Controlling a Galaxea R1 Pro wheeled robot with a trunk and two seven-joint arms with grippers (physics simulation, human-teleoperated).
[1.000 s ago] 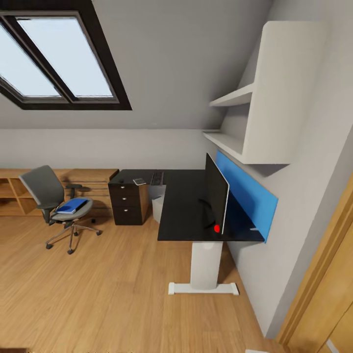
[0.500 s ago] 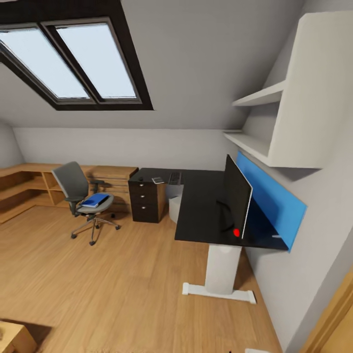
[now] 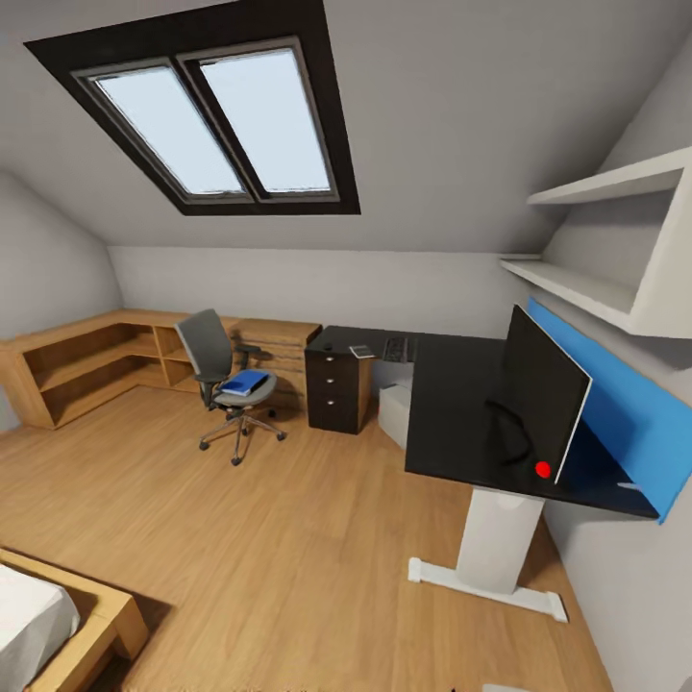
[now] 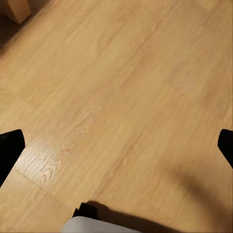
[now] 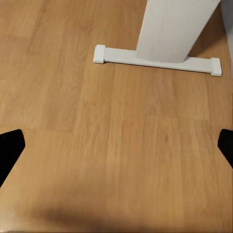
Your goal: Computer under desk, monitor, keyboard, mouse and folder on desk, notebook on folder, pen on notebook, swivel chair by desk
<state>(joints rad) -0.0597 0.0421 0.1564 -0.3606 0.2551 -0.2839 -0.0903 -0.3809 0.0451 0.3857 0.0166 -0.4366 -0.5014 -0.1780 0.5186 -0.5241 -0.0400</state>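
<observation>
Fingers of the left gripper stand spread wide and released, nothing between them, over bare wooden floor. Right gripper likewise: fingers parted, holding nothing, above the floor just before the white pedestal foot of the desk.

Desk surface, black, L-shaped, runs along the right wall below a blue panel and white wall shelves. Monitor stands upright on the surface near the blue panel, its curved black stand foot resting on the surface in front; a small red object lies on the surface at the monitor's near lower corner. Keyboard lies at the far end of the surface, well apart from the monitor. Beside it a small flat item rests above the dark drawer unit; what it is cannot be told. A white box stands under the surface next to the drawers.

Swivel chair, grey, stands on the floor left of the drawer unit, apart from the desk. Blue folder lies on its seat.

Low wooden shelving lines the far left corner. Skylight is set in the sloped ceiling. Bed corner shows near left.
</observation>
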